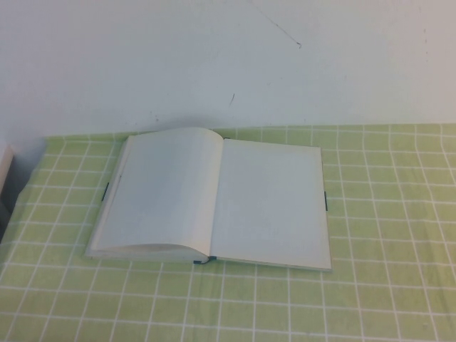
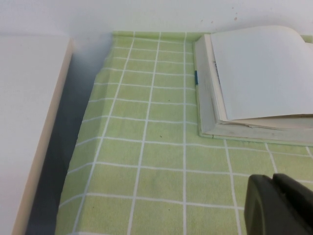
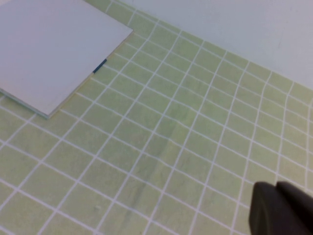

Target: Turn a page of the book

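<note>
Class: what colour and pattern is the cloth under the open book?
The cloth is light green with a white grid, clearest in the high view.

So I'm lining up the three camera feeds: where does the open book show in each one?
High view: the book lies open at the centre of the green checked cloth.
Left wrist view: its thick page stack fills the upper right.
Right wrist view: only its flat thin side shows, upper left.
Shared landmark: the cloth's white grid. Neither gripper touches the book.
</note>
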Tool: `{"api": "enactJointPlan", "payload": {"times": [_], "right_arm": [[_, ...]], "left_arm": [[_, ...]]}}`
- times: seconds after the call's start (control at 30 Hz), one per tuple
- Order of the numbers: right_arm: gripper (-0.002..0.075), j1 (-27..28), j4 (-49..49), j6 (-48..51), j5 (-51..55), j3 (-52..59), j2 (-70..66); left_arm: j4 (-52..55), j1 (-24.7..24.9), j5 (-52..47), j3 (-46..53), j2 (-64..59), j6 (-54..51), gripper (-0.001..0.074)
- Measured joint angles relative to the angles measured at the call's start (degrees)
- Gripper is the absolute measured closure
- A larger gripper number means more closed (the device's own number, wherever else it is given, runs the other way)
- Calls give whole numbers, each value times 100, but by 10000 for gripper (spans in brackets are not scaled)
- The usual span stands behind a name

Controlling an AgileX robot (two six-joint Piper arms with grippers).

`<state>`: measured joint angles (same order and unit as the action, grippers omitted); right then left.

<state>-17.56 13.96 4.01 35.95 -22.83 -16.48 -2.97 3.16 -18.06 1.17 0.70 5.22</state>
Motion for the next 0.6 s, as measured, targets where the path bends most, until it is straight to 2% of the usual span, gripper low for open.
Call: {"api": "enactJointPlan", "payload": {"times": [0.3, 0.6], "right_arm": [[728, 0, 857, 0, -25, 0, 0], [728, 58, 1037, -217, -1011, 49, -85]], "left_arm": [[0, 0, -13, 0, 0, 0, 738], [0, 0, -23, 0, 0, 0, 738]]}}
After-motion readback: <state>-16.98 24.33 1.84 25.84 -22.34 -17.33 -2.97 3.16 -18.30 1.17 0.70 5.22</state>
